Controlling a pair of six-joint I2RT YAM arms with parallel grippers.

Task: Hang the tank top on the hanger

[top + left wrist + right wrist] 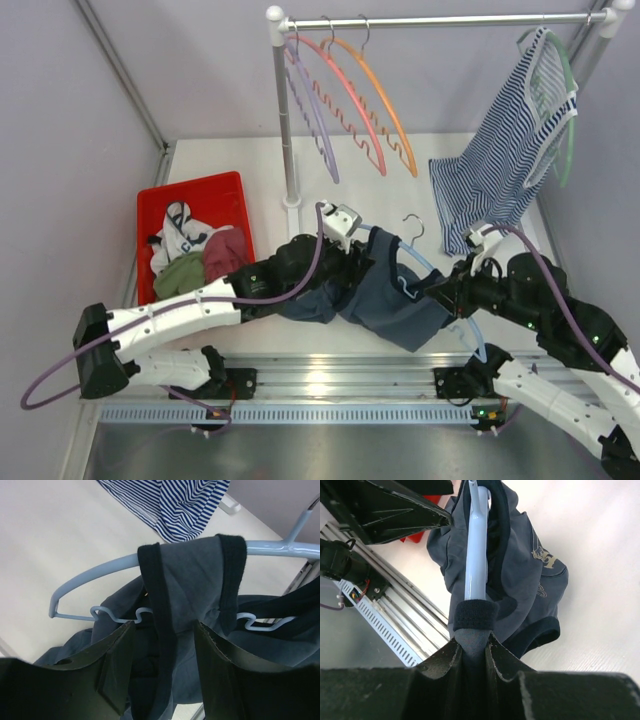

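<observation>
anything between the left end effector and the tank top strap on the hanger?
Nothing visible. The left end effector is open, with the tank top strap hanging just ahead of its fingertips, draped over the hanger arm. The right end effector grips the hanger's other arm through the fabric.

I count five hangers: purple hanger [310, 110], pink hanger [345, 95], orange hanger [388, 105], green hanger [568, 130], light-blue hanger [100, 569]. Two tops: slate-blue tank top [395, 295], striped top [495, 170]. One rail [440, 20], and one red bin [190, 190] holding three bundled garments [180, 272].
</observation>
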